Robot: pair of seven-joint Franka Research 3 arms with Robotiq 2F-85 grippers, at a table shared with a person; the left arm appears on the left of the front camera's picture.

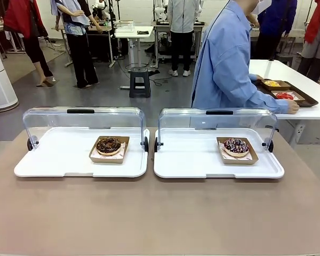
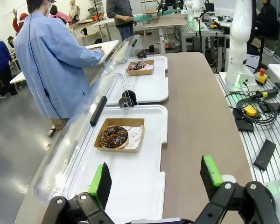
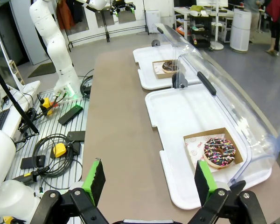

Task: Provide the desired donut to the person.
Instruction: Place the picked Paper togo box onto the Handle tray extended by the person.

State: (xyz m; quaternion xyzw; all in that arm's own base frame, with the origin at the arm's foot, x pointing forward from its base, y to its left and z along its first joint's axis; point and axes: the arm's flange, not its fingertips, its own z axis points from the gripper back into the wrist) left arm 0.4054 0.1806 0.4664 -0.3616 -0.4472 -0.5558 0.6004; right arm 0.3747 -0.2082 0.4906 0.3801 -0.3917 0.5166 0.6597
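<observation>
Front view: raised clear lids behind donuts.

A brown table carries two white trays side by side, near its far edge, almost touching at their inner edges. The left tray and the right tray each have a clear hinged lid standing open at the back. The table's near half is bare. Beyond it, a white table holds a dark tray.
</observation>
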